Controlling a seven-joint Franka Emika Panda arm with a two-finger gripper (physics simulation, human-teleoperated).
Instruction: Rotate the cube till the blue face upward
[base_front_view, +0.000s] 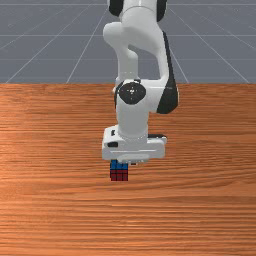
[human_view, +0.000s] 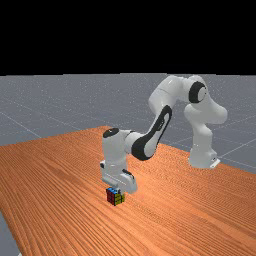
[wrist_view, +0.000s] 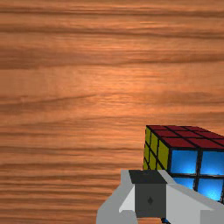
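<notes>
The cube (base_front_view: 119, 171) is being supported by the table (base_front_view: 55, 200), just under the hand (base_front_view: 133, 162) (blue is already being shown on top). How wide the hand is being held, or whether anything is being gripped, cannot be told.

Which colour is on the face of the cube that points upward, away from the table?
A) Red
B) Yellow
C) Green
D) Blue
D: the blue face is the cube's top, while the red side and the yellow side stand upright below its edges.
</notes>
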